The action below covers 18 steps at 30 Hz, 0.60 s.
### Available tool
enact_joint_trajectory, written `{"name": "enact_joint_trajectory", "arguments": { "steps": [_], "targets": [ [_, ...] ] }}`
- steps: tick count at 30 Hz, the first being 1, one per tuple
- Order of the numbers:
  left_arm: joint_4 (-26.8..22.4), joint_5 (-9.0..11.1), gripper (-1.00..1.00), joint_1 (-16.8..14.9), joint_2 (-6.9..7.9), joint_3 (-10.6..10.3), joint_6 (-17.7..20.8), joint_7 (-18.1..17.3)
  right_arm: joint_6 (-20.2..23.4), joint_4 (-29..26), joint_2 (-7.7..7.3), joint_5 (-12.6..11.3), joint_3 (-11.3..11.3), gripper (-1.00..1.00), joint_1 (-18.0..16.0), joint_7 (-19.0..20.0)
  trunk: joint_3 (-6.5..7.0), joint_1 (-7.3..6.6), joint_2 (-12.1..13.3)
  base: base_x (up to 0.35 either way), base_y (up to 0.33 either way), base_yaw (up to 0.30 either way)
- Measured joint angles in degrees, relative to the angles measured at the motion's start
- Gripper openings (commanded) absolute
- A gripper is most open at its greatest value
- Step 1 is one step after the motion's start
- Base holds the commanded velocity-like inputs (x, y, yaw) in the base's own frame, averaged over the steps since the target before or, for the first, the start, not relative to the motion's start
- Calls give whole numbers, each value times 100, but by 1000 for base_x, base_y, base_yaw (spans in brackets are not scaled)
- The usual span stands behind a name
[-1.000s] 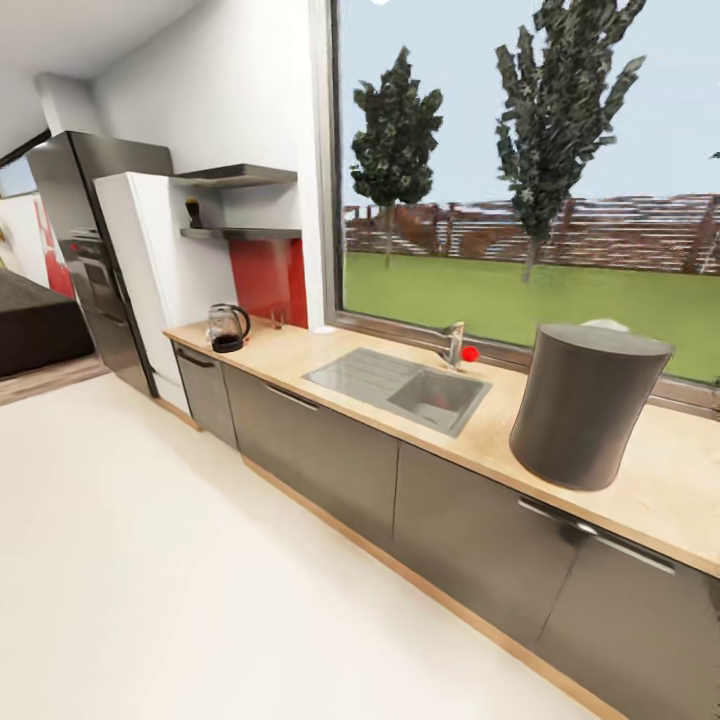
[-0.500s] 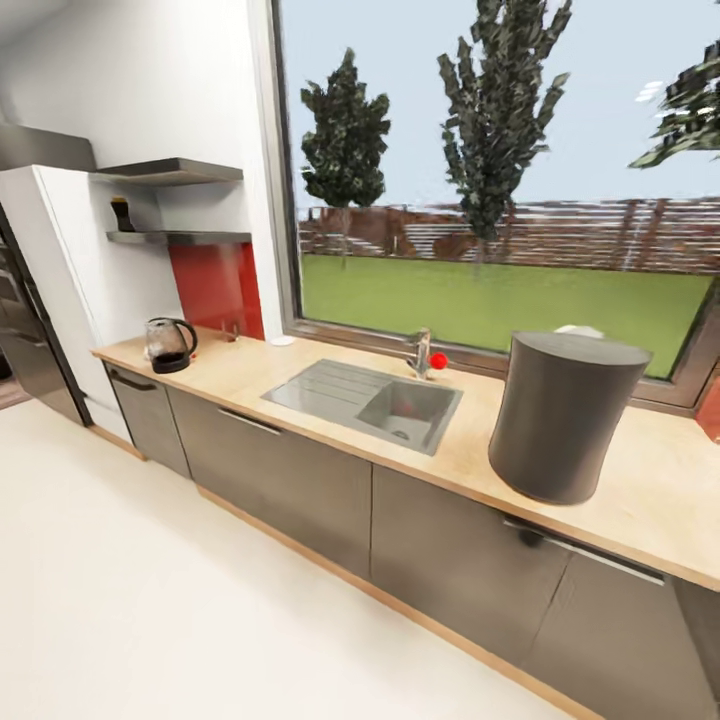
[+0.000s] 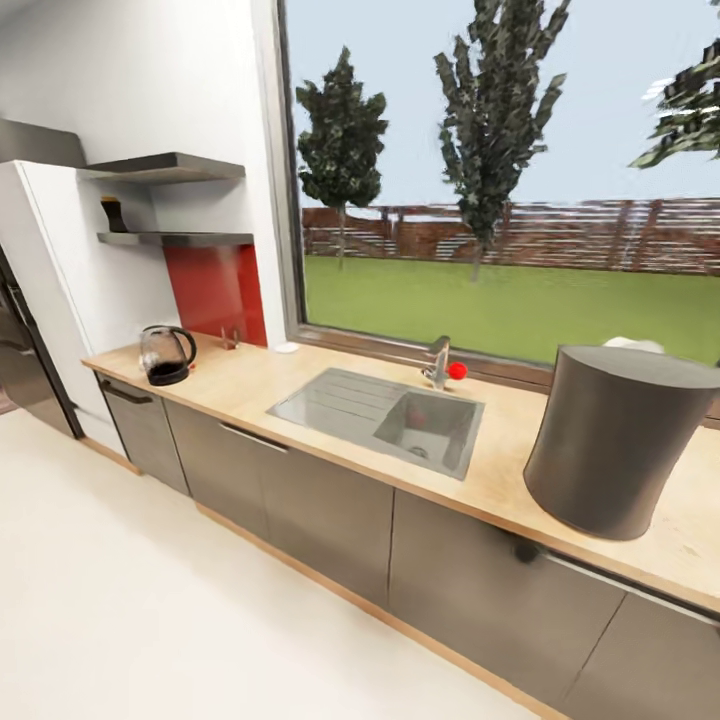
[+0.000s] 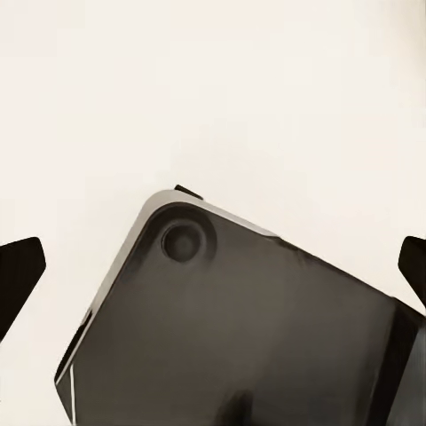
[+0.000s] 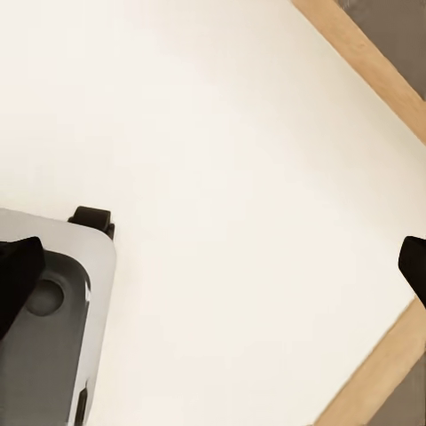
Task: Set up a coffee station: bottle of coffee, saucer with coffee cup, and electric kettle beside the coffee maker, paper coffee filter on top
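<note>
The dark grey coffee maker [image 3: 618, 442] stands on the wood-grain kitchen countertop [image 3: 255, 385] at the right of the head view. At the counter's far left end sits the glass electric kettle [image 3: 165, 355]. The bottle of coffee [image 3: 113, 214] is on the lower black kitchen shelf [image 3: 185, 238]. By the window frame lies a small white disc, likely the saucer [image 3: 286, 347]. Something white [image 3: 632, 344] peeks out behind the coffee maker; I cannot tell what it is. My left gripper [image 4: 213, 271] and right gripper [image 5: 213, 271] hang open over the floor, holding nothing.
A steel sink [image 3: 385, 415] with a faucet [image 3: 437, 362] is set into the counter between kettle and coffee maker. A second black shelf [image 3: 165, 168] hangs above the first. A white cabinet [image 3: 60, 270] stands past the counter's left end. My own base [image 4: 240, 337] is below the grippers.
The whole head view has shifted as the camera turned right and moved nearer the counter. The fridge has slid nearly out at the left. Nothing on the counter has moved.
</note>
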Motion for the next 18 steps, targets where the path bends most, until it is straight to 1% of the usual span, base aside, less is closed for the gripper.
{"name": "enact_joint_trajectory", "arguments": {
  "steps": [10, 18],
  "targets": [
    [1, -16, 100, -2, 0, -2, -9, -1, -29, 2, -12, -2, -1, 100, 0, 0, 21, 1, -2, 240, 265, -294],
    [1, -20, 100, -2, 0, -6, -39, 0, -41, 2, -16, -2, -1, 100, -1, 0, 47, 2, -4, 170, 300, -299]
  ]
}}
